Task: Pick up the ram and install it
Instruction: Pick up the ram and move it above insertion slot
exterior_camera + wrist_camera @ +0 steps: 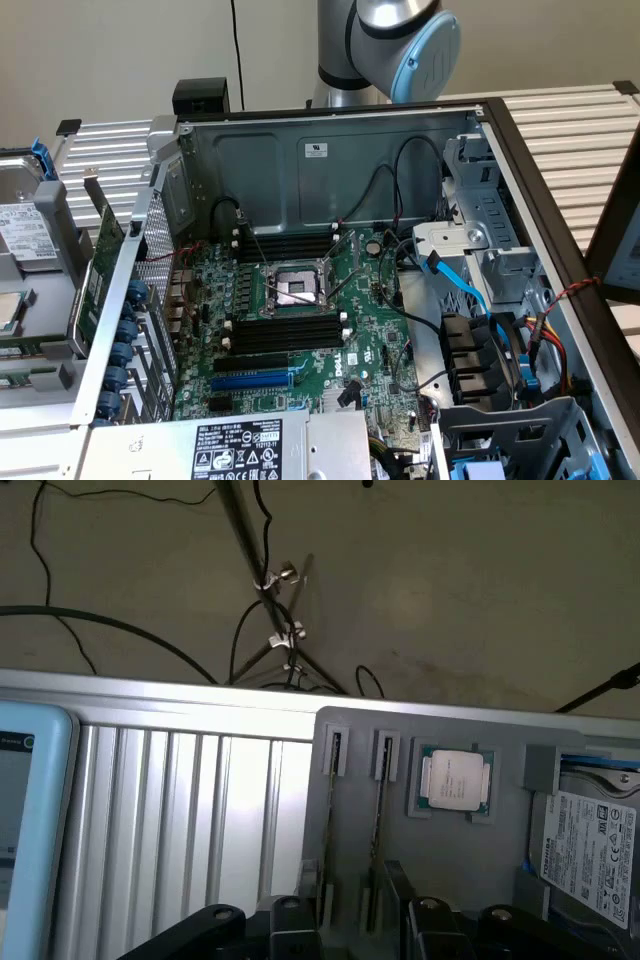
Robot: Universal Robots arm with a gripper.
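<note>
Ram (377, 830) stands on edge in a slot of the grey holder (500, 860), just ahead of the end effector (362, 928) and in line with the gap between its fingers, which are spread apart and grip nothing. Off to one side lie a processor chip (455, 780) and, farther out, a hard drive (597, 855).

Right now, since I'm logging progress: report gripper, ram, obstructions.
Gripper open, empty, above grey tray. Ram edge-on in tray slot, not picked. Motherboard memory slots empty; nothing seen blocking.
</note>
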